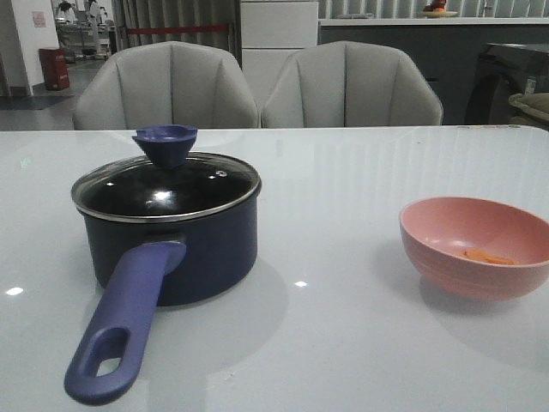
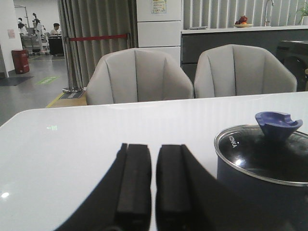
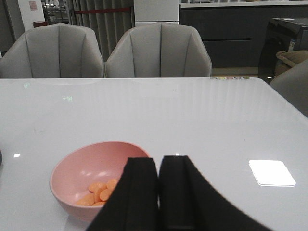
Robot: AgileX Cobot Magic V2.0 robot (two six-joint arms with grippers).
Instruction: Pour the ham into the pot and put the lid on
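Observation:
A dark navy pot (image 1: 184,249) stands on the left of the table, its long blue-purple handle (image 1: 123,324) pointing toward me. The glass lid (image 1: 167,187) with a blue-purple knob (image 1: 165,143) rests on it. Orange ham pieces (image 1: 489,256) lie in a pink bowl (image 1: 473,247) on the right. My left gripper (image 2: 153,149) is shut and empty, short of the pot (image 2: 262,168) and beside it. My right gripper (image 3: 158,161) is shut and empty, just beside the bowl (image 3: 94,178) holding the ham (image 3: 98,191). Neither gripper shows in the front view.
Two grey chairs (image 1: 167,86) (image 1: 350,84) stand behind the table's far edge. The white table (image 1: 343,197) stretches between pot and bowl. A dark cabinet (image 1: 506,81) sits at the far right.

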